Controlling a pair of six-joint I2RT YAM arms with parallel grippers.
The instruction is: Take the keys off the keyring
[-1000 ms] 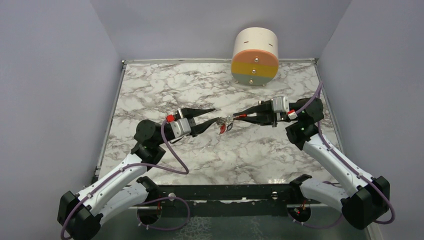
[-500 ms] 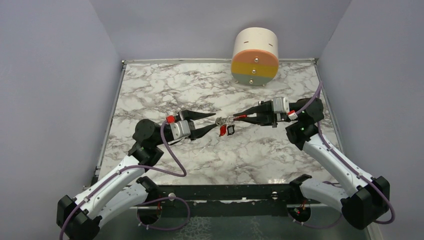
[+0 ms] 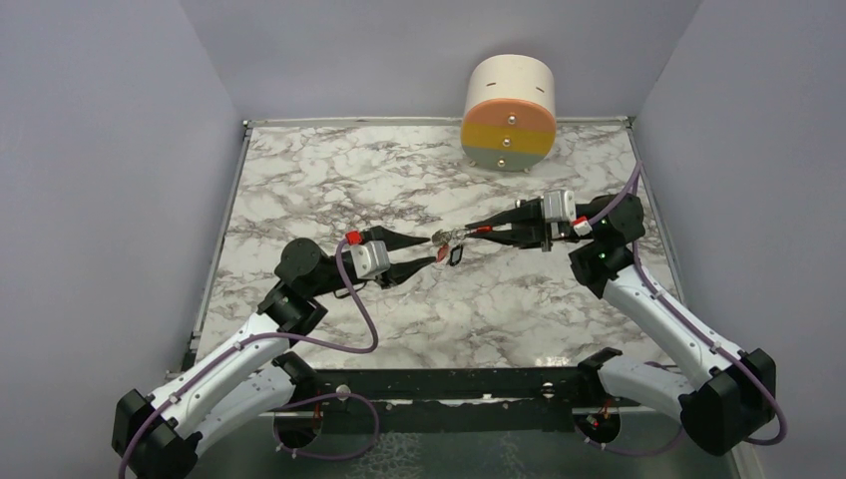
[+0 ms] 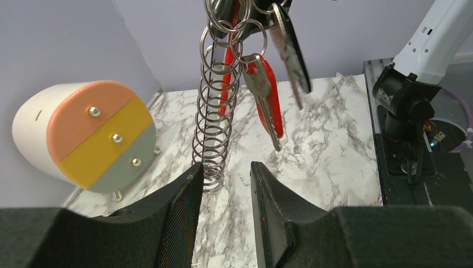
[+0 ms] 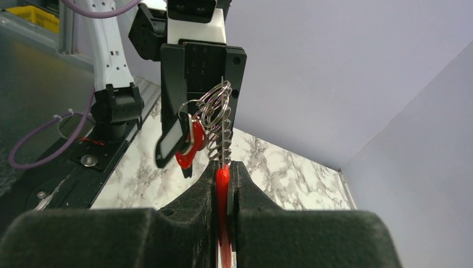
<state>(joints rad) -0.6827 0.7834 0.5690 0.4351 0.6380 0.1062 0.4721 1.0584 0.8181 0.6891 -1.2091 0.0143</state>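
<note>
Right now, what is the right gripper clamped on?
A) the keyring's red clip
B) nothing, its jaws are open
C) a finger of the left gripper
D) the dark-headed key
A: in the right wrist view the right gripper is shut on the red clip of the keyring, while the keys hang free.

No writing, number, brand or sign can be read anywhere; the keys [image 4: 266, 92] and the striped drum [image 4: 83, 137] bear no legible marks.

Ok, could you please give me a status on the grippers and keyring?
Right gripper shut on keyring clip, held aloft. Left gripper open at the chain's free end. Keys not yet off. Nothing in the way.
</note>
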